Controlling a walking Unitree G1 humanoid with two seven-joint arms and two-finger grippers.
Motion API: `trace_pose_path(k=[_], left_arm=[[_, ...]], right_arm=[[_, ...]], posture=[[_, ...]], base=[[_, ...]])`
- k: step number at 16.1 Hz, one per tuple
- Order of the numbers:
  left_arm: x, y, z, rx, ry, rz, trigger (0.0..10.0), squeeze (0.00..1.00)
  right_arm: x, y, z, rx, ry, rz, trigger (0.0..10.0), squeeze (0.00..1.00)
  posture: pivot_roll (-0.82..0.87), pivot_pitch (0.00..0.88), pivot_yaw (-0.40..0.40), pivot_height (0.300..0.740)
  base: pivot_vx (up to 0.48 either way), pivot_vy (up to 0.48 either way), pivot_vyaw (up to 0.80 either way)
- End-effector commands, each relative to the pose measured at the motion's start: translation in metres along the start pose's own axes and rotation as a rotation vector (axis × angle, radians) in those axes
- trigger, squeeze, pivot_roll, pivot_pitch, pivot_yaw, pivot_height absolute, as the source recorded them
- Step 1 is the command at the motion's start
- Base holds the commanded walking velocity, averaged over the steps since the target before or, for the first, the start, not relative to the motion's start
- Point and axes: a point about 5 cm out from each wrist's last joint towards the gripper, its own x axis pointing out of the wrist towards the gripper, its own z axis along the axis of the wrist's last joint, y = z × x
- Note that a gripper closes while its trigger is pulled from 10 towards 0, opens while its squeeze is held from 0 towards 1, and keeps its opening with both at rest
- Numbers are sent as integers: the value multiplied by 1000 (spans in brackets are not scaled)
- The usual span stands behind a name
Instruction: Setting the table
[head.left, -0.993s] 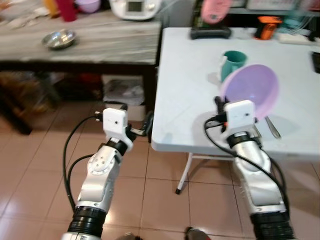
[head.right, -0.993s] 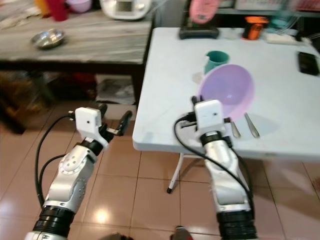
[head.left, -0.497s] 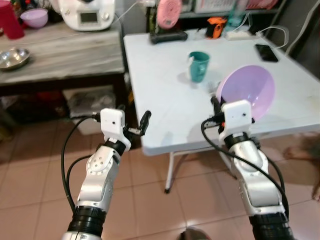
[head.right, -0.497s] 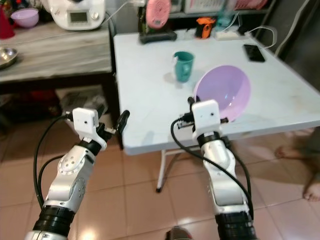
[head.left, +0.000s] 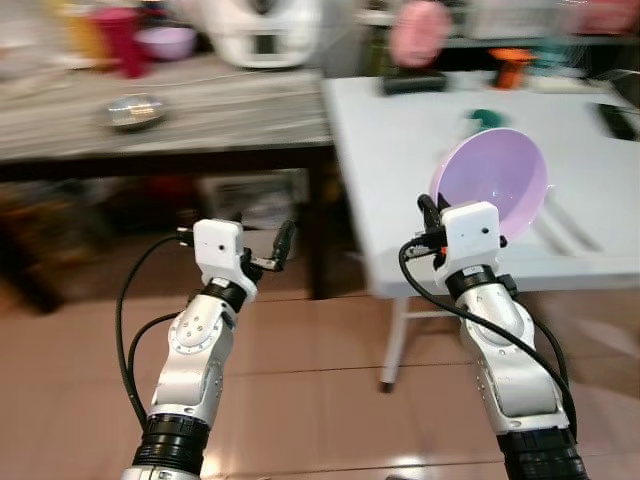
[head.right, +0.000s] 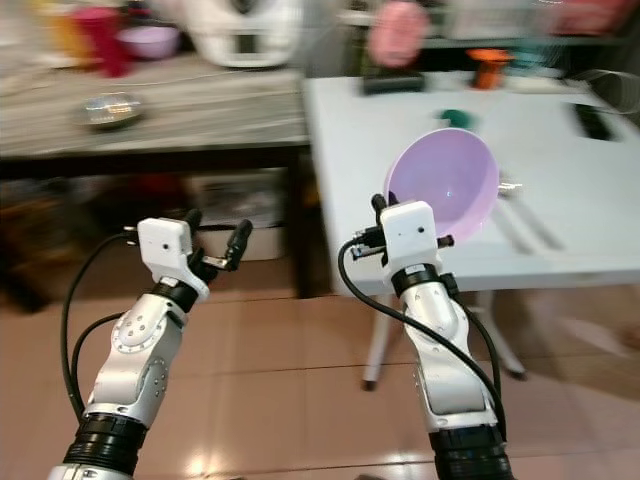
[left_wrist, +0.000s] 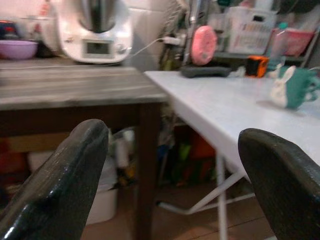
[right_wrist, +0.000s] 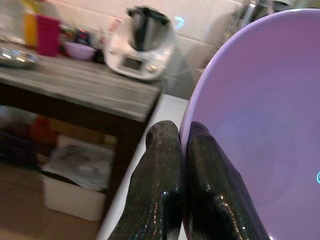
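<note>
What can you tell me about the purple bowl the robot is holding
The bowl is light purple, smooth and glossy, likely plastic, round and deep, and looks empty. It is tilted on edge, its open inside facing the robot. The right gripper is shut on its rim, one finger inside, one outside; nothing else touches it. It is held in the air at the near edge of the white table.

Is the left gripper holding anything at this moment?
No: the left gripper is open, its fingers spread wide with nothing between them.
</note>
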Motion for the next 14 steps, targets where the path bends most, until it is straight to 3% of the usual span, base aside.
trace_pose_path(k=[1,6,8,14], left_arm=[[2,-7,-1,4,6,-18,10000,0],[2,-7,-2,10,7,-11,10000,0],[2,-5,0,40,-11,4,10000,0],[0,-1,-2,22,8,1,10000,0]], right_arm=[[-1,-7,2,-10,-8,-21,10000,0],[-1,-7,0,-5,-3,-22,10000,0],[-1,-7,-1,-7,-1,-24,10000,0],[-1,-7,-1,-16,-4,-19,10000,0]], posture=[[-206,83,43,740],[-203,84,43,740],[-203,85,43,740],[-204,84,40,740]], base=[[0,386,0],[0,388,0],[0,0,0],[0,0,78]])
